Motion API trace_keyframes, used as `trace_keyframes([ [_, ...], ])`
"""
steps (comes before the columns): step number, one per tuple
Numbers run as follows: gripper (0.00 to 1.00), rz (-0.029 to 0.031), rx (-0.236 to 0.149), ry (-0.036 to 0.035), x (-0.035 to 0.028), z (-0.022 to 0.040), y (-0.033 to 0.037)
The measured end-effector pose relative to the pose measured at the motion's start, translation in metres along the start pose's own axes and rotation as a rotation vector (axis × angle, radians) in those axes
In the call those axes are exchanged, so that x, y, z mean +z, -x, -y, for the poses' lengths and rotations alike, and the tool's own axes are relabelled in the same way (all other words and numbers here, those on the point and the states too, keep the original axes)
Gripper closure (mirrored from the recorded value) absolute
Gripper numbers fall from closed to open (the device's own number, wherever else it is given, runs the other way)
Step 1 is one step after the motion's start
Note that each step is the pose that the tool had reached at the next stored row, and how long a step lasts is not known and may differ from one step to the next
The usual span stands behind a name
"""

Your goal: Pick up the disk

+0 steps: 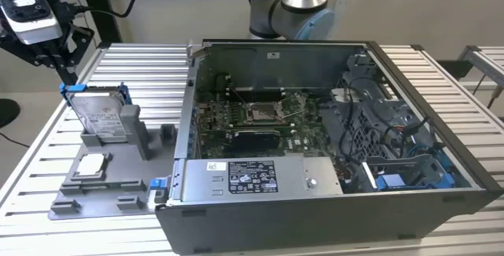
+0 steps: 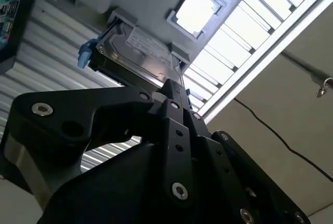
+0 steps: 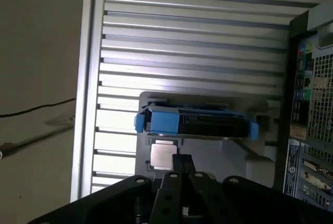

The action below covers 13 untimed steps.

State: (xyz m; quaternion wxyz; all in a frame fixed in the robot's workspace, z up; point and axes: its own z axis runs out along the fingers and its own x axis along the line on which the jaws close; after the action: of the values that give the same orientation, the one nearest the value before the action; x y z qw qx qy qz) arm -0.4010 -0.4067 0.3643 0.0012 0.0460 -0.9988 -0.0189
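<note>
In the exterior view, the disk (image 1: 98,114) stands up in a grey holder (image 1: 134,129) on the slatted table (image 1: 141,61). It is at the exterior view's left of the open computer case (image 1: 315,150). Its long side runs level, and its white label faces the camera. A blue frame runs over its top. A small square chip (image 1: 89,166) lies flat on the holder's base in front of it.

In the second wrist view, the black gripper (image 2: 171,86) has its fingers pressed together with nothing between them. It hangs above the disk (image 2: 140,52), apart from it. Here the label shows at a slant.

In the first wrist view, the disk (image 3: 195,122) shows from its top edge, as a thin bar with blue ends. The label is hidden. The chip (image 3: 162,156) sits just beside it. The gripper (image 3: 181,161) looks pinched together here too.
</note>
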Motion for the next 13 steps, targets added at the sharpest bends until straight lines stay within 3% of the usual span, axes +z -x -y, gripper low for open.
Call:
trace_keyframes([
  [13,1.0,-0.0089,-0.237,-0.0001,0.0001,0.0,0.0],
])
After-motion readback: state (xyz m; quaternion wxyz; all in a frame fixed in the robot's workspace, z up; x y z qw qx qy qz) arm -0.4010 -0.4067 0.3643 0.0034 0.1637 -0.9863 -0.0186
